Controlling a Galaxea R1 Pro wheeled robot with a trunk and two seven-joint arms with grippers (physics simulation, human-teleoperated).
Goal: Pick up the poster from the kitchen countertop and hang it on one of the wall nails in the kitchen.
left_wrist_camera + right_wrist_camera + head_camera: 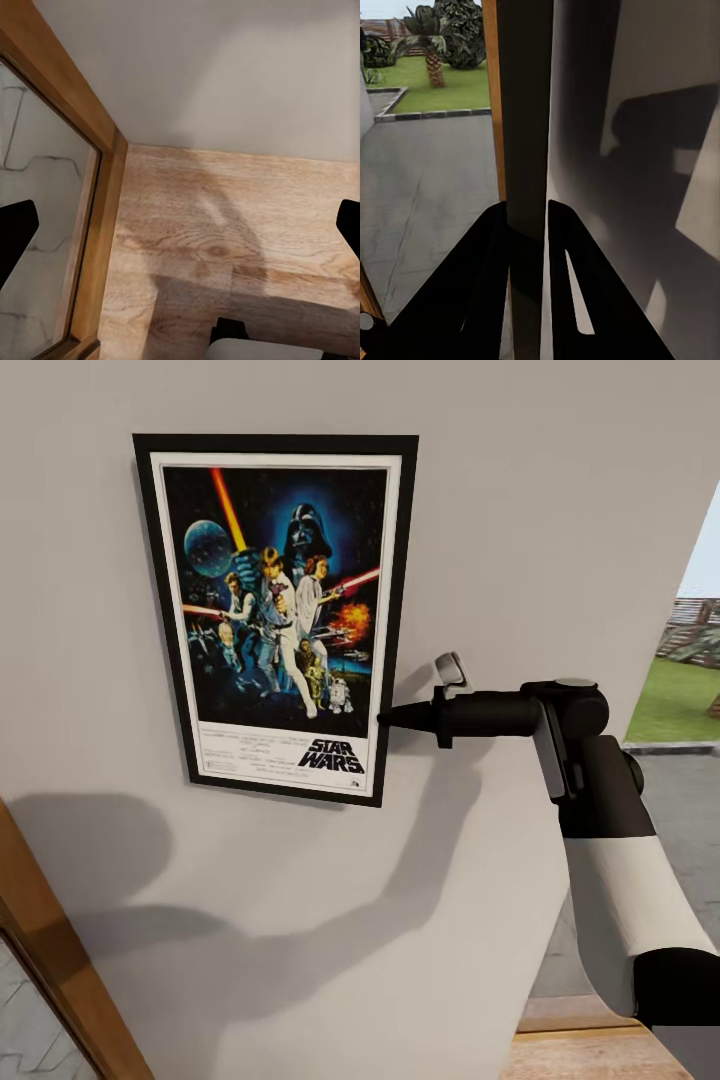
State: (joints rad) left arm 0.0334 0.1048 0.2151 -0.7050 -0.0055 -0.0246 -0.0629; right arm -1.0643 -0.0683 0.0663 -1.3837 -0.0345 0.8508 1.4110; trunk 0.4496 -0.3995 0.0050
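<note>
Right arm (pixel 610 860) reaches across the head view, its claw (pixel 392 715) clamped on the poster (pixel 278 610) edge against the wall (pixel 520 510). Left claw (pixel 180 225) gapes wide over wooden floor (pixel 225 240). Right claw (pixel 526 225) pinches the poster's edge (pixel 525 112)

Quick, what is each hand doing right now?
Left hand: open, holding nothing.
Right hand: closed on the poster's right edge, against the wall.

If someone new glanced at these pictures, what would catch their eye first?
The poster, colourful in its black frame, lies slightly tilted against the pale grey wall. The right end effector pinches its lower right edge, the fingers shut on either side of the frame. A dark arm shadow falls across the wall below.
</note>
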